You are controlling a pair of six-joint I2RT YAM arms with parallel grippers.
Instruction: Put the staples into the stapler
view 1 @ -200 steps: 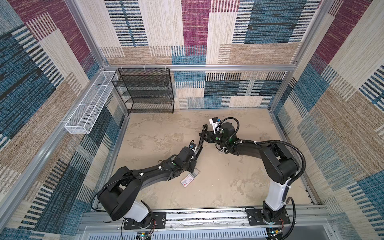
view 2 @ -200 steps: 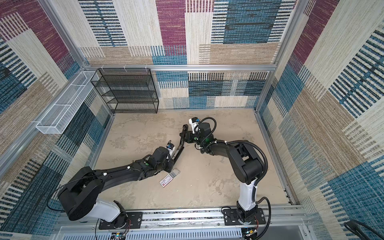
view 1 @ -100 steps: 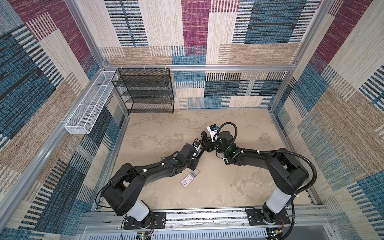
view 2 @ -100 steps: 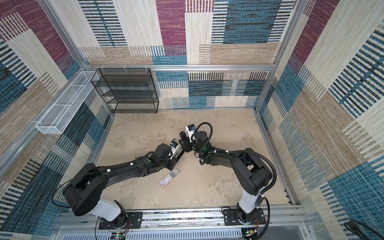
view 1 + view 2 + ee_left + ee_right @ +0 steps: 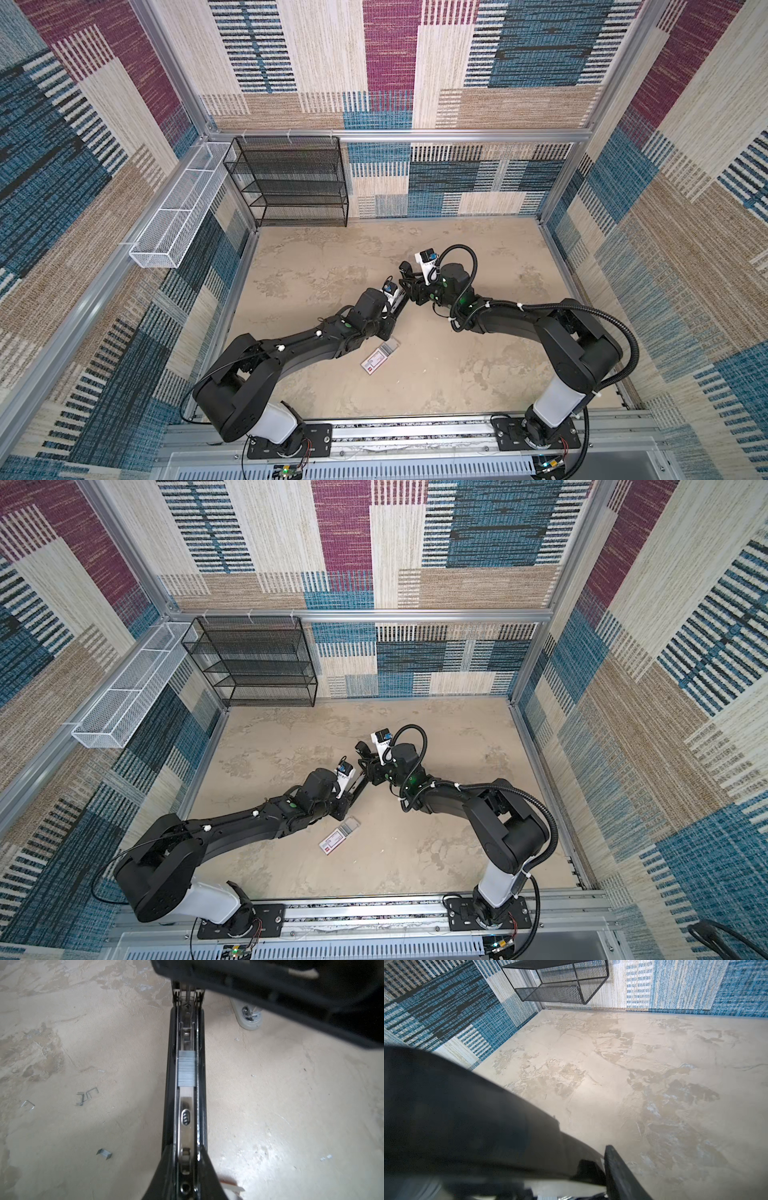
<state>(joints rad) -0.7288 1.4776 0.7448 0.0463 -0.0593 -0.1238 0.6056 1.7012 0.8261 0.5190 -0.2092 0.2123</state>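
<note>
So the staples (image 5: 186, 1069) are already sitting in the stapler (image 5: 169, 1084): a short grey strip lying in the metal channel, about halfway along it, with bare rail on both sides. Looks to me like the drop-in part is done and what's left is swinging the top down.

The stapler is right in the middle of the tabletop (image 5: 291, 1105), between the two arms in both top views. The left claw (image 5: 185, 1153) is clenched on the stapler's near end, one finger on each side of the body. My guess is that's there to pin the base flat and straight so the channel faces up and nothing slides.

The lid (image 5: 467, 1126) is that big black blur filling the right wrist view, tipped up and away from the channel, which is why the strip is visible at all. The right claw (image 5: 407, 278) is right at the far end by it, but I honestly can't tell whether it's gripping the lid or just resting against it.

The box (image 5: 380, 360) lies just near of the stapler, on the left arm's side, partly slid open. A few loose staples (image 5: 87, 1096) are scattered on the tabletop beside the stapler.
</note>
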